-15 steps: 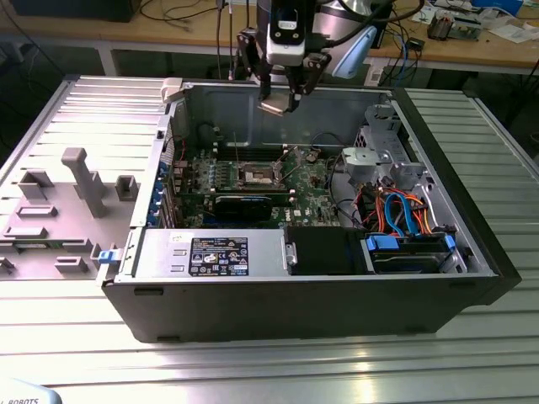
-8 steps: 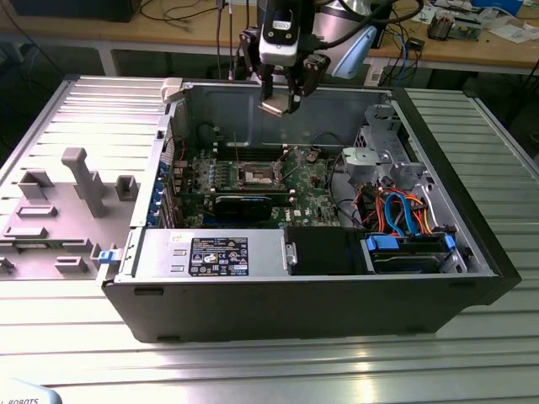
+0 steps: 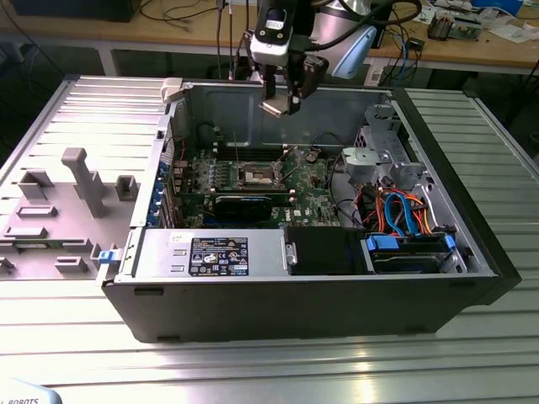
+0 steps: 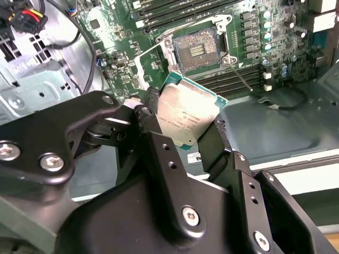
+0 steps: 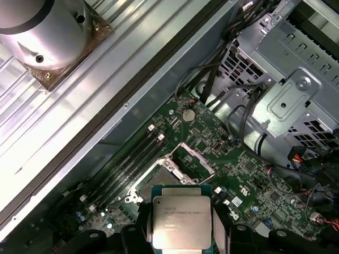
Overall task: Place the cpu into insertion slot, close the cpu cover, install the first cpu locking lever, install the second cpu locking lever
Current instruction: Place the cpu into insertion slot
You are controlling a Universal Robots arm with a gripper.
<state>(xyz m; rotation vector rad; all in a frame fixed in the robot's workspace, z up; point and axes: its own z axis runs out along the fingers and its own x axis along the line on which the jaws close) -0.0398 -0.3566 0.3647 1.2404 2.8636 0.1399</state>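
My gripper point(image 3: 282, 99) hangs above the open computer case, shut on the cpu point(image 3: 276, 108), a small square chip with a silvery top. In both wrist views the cpu point(image 4: 188, 119) point(image 5: 181, 222) sits clamped by its edges between the two black fingers point(image 4: 152, 119) point(image 5: 229, 233). Below it on the green motherboard point(image 3: 313, 187) lies the insertion slot point(image 4: 197, 48) point(image 5: 154, 179) point(image 3: 257, 175), dark and uncovered. The cpu cover point(image 5: 194, 159) point(image 4: 152, 59) stands swung open along one side of the slot. A thin locking lever point(image 4: 241, 75) sticks out beside the slot.
The case walls point(image 3: 219, 109) ring the board. A metal drive cage point(image 3: 379, 156) with orange and blue cables point(image 3: 400, 210) is at the exterior view's right. A black card point(image 3: 244, 206) and the power supply point(image 3: 215, 252) lie at the front. A grey fixture tray point(image 3: 67, 210) sits at the exterior view's left.
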